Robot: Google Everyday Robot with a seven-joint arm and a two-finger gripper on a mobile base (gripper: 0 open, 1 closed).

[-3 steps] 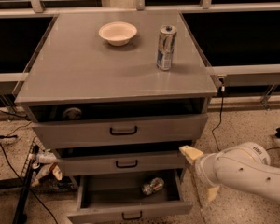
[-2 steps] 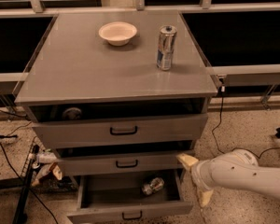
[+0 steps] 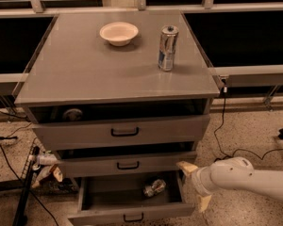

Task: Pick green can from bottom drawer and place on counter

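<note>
The green can (image 3: 154, 187) lies on its side inside the open bottom drawer (image 3: 104, 197), toward its right half. My gripper (image 3: 195, 184) is at the drawer's right front corner, just right of the can and apart from it. Its two pale fingers are spread, one fingertip (image 3: 186, 167) near the middle drawer's corner, the other lower by the floor. It holds nothing. The white arm reaches in from the right edge. The counter (image 3: 99, 69) is the grey top of the cabinet.
A white bowl (image 3: 119, 33) and a tall slim silver-and-blue can (image 3: 167, 48) stand on the counter. The top drawer (image 3: 122, 131) and middle drawer (image 3: 127, 163) are pulled partly out. Cables and clutter lie on the floor at left (image 3: 37, 166).
My arm has moved down toward the bottom drawer, bringing the gripper closer to the green can. The can and drawers have not moved.
</note>
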